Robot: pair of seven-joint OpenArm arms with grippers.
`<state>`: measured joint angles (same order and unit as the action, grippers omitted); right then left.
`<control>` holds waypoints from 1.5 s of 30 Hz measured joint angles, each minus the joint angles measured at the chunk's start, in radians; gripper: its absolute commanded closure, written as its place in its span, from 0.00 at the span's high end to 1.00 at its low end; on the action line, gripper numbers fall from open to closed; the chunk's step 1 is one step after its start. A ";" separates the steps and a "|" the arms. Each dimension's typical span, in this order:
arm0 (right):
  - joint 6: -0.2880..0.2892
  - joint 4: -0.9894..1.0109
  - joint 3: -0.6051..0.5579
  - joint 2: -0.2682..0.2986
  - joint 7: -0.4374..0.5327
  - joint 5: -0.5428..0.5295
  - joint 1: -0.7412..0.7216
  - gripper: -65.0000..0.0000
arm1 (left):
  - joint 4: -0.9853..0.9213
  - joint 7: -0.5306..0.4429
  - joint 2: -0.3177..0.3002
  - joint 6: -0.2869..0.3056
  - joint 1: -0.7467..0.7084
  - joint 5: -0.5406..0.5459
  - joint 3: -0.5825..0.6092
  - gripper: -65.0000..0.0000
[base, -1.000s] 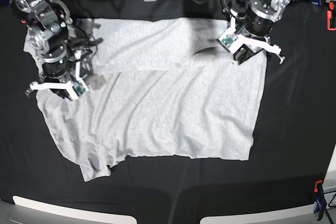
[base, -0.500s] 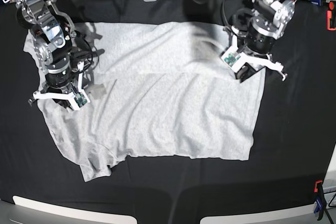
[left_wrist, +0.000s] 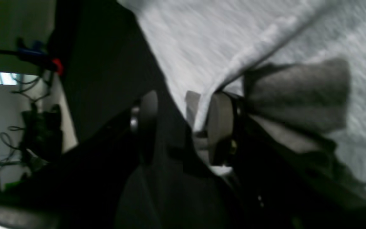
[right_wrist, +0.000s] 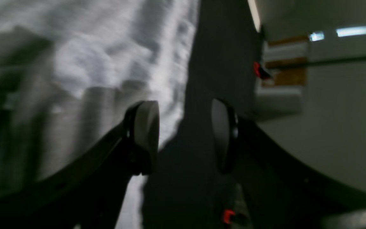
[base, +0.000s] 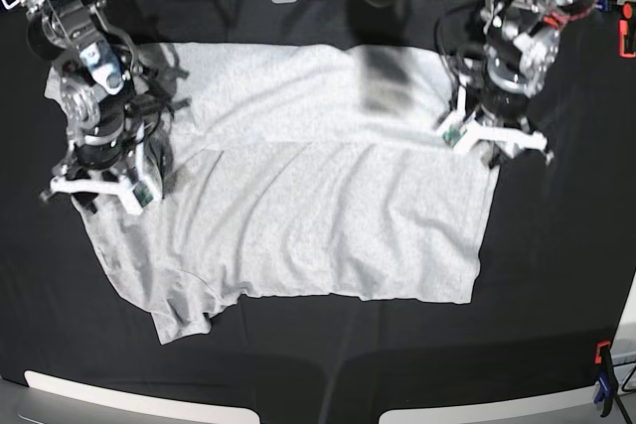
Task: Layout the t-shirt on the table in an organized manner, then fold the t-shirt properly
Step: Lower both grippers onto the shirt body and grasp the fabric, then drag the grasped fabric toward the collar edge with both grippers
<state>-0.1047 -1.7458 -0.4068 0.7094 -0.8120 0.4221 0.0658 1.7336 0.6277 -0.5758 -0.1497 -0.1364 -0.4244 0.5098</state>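
— Grippers, both mine, over what?

— My left gripper (base: 497,141) and right gripper (base: 96,184) hang above the table (base: 556,275), a wide black-clothed surface. On it lies the t-shirt (base: 328,215), pale grey, spread nearly flat, one sleeve bunched at the near corner on the base view's left.

— Where does each gripper stand?

— My left gripper sits at the shirt's far edge on the base view's right. In its wrist view the jaws stand parted, and a fold of the t-shirt (left_wrist: 233,63) runs down between them; whether they pinch it, I cannot tell. My right gripper (right_wrist: 183,136) is at the opposite edge, jaws apart, holding nothing, one finger (right_wrist: 146,133) over the t-shirt (right_wrist: 91,57) and the other over the black cloth.

— Smaller things?

— A red clamp (base: 627,35) at the table's edge.
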 measured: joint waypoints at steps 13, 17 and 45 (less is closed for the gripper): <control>-0.025 -0.042 0.000 0.000 -0.026 0.043 -0.018 0.41 | 0.000 0.103 -0.006 0.247 0.106 0.110 0.001 0.36; -0.009 -0.072 0.000 0.001 -0.028 0.005 -0.018 0.41 | 0.000 0.086 -0.035 0.443 0.106 0.187 0.003 0.36; 0.031 -0.244 0.003 0.221 -0.057 0.100 0.640 0.41 | 0.108 -0.086 -0.112 0.224 -0.216 0.068 0.000 0.35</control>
<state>-0.0734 -1.9900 -0.4034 0.9306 -0.8692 0.5224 0.7055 1.8420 0.5419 -0.6880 0.0742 -0.3519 -0.3561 0.5102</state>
